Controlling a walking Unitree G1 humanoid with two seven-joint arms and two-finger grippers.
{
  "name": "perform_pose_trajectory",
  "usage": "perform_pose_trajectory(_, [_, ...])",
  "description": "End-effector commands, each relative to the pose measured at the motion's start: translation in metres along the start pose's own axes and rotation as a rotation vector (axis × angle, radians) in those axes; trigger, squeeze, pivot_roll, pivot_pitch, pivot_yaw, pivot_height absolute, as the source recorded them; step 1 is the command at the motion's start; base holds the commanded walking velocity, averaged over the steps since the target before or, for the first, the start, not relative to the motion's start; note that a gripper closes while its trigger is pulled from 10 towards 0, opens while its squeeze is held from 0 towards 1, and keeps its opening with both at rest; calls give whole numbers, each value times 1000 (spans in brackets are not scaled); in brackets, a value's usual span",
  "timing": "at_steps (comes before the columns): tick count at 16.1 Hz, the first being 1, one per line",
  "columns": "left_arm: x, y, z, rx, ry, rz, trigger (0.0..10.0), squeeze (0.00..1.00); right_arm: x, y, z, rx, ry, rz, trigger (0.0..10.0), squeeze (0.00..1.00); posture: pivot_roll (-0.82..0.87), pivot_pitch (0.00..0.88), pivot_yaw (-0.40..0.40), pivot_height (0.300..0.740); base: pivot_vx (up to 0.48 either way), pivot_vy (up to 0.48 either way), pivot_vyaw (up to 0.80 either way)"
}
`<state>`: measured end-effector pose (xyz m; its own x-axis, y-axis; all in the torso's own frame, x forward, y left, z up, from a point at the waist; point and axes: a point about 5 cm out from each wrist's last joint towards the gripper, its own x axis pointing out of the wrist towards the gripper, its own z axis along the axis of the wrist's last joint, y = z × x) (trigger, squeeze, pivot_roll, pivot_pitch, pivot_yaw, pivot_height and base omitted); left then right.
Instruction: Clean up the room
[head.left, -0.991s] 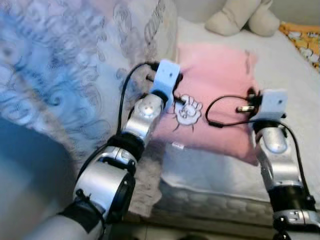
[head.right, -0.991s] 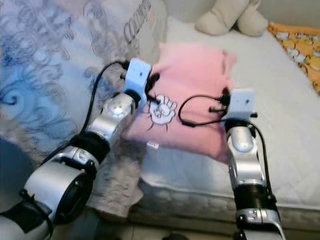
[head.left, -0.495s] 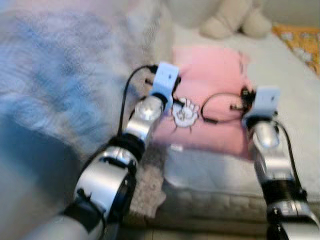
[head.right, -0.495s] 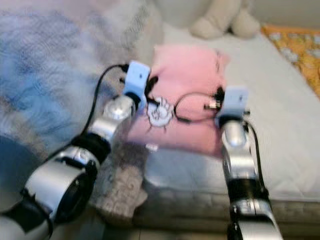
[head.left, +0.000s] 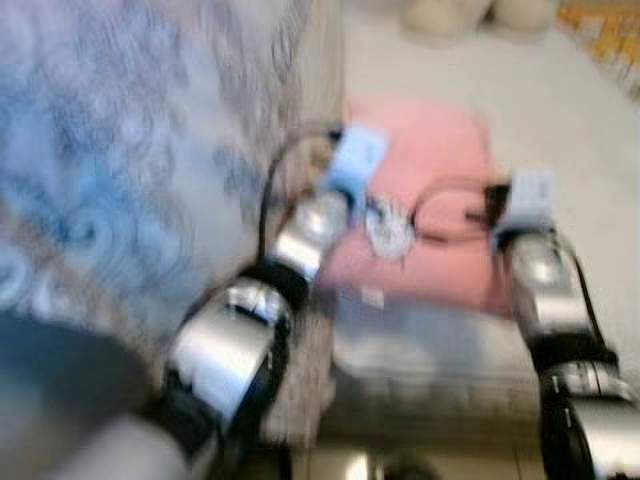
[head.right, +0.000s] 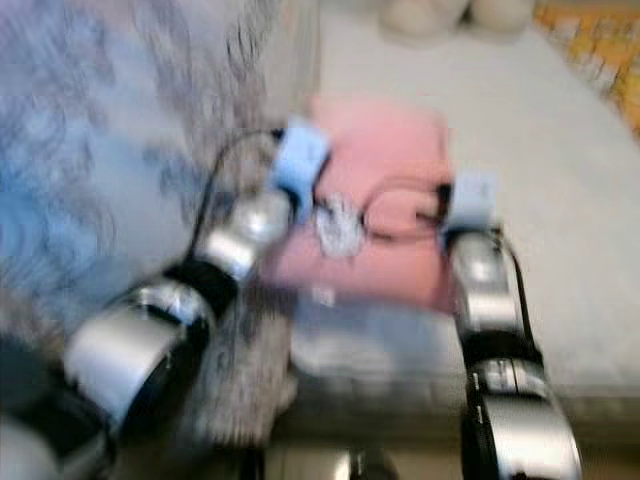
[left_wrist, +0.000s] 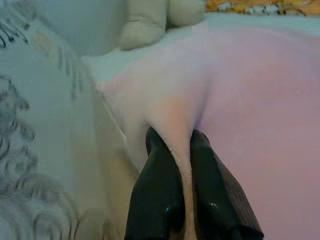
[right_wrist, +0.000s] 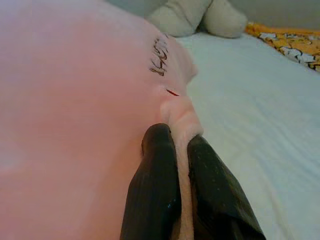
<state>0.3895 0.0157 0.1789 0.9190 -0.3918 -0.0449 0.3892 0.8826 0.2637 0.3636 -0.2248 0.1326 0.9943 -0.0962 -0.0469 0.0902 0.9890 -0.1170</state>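
Note:
A pink pillow (head.left: 430, 180) with a small white cartoon print lies on the white bed (head.left: 560, 110). My left gripper (left_wrist: 176, 145) is shut on a pinched fold of the pink fabric at its left side, next to the patterned blue-grey duvet (head.left: 130, 160). My right gripper (right_wrist: 175, 137) is shut on a fold at the pillow's right edge. In the eye views both arms reach forward over the bed's near edge, with the left wrist (head.left: 355, 160) and right wrist (head.left: 528, 195) over the pillow. The eye views are blurred.
A beige plush toy (right_wrist: 192, 17) sits at the head of the bed. An orange patterned cloth (right_wrist: 290, 42) lies at the far right. The bulky duvet fills the left side. The mattress edge (head.left: 440, 385) runs below the arms.
The whole eye view has shifted and blurred, so the camera has moved; the bed's far end now sits higher in frame. Both grippers keep their hold on the pink pillow.

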Motion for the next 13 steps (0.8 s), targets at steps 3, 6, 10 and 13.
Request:
perform_pose_trajectory(3, [3,24,15,66,-18,124,10000,0,10,2,4,12,25,46,10000,0,63,233,2,740,0,0,0])
perform_pose_trajectory(6, [5,20,24,122,-63,146,10000,0,14,9,1,-6,50,84,10000,0,74,279,-6,740,0,0,0])
perform_pose_trajectory(10, [5,8,24,137,-82,118,10000,0,8,1,-16,-85,106,53,10000,0,110,328,-8,740,0,0,0])
perform_pose_trajectory(13, [3,5,11,85,-35,96,10000,0,7,-1,-18,-77,98,25,10000,0,92,343,-1,740,0,0,0])
